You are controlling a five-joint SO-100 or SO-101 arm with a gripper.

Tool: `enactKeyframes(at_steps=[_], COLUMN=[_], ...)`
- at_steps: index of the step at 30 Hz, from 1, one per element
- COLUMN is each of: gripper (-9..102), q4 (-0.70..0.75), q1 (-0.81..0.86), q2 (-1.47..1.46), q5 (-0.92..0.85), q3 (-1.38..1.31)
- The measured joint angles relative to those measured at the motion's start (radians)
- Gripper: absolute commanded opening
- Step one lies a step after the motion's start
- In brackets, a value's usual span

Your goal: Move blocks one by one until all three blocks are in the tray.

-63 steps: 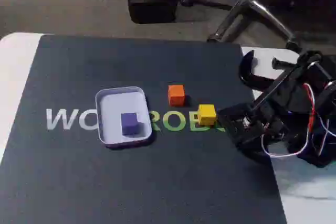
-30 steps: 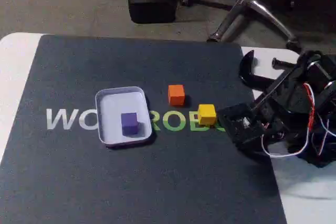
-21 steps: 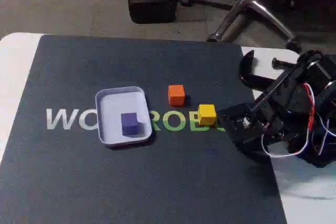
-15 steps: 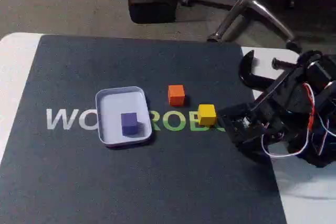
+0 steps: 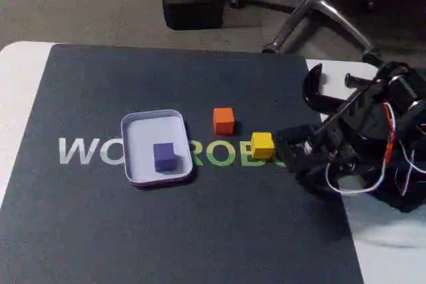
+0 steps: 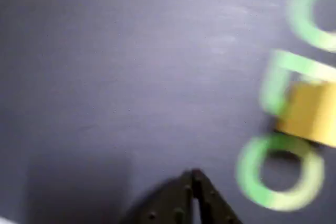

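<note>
In the fixed view the pale tray (image 5: 143,124) sits left of centre on the dark mat, with the purple block (image 5: 164,156) inside it near its front right. The orange block (image 5: 223,121) stands on the mat just right of the tray. The yellow block (image 5: 262,145) lies further right, on the green lettering. My black gripper (image 5: 287,145) is low at the mat's right edge, a little right of the yellow block. In the blurred wrist view the gripper (image 6: 192,174) tips meet at the bottom, shut and empty, with the yellow block (image 6: 310,113) at the right edge.
A dark mat (image 5: 173,231) with white and green letters covers most of a white table (image 5: 16,71). A black clamp (image 5: 319,91) and loose wires (image 5: 359,181) sit by the arm's base at the right. An office chair base (image 5: 313,11) stands on the floor behind.
The arm has shifted slightly, with the gripper turning a little beside the yellow block. The blocks and tray have not moved.
</note>
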Motion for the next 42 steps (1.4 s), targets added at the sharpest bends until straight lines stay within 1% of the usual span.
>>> enactKeyframes(at_steps=[7, 11, 16, 19, 24, 28, 34, 37, 42], gripper=[-8, -8, -7, -5, -2, -2, -2, -1, -1], q4=[-0.012, -0.018, -0.043, -0.100, -0.107, -0.034, 0.166, 0.202, 0.201], q1=[0.284, 0.322, 0.319, 0.322, 0.321, 0.302, 0.242, 0.202, 0.146], q2=[-0.002, 0.000, -0.002, -0.002, -0.008, -0.003, -0.034, -0.150, -0.491], q5=[-0.094, -0.123, -0.132, -0.124, -0.117, -0.123, -0.087, -0.040, 0.117], q3=[-0.002, -0.002, -0.002, 0.000, -0.020, -0.126, -0.341, -0.451, -0.680])
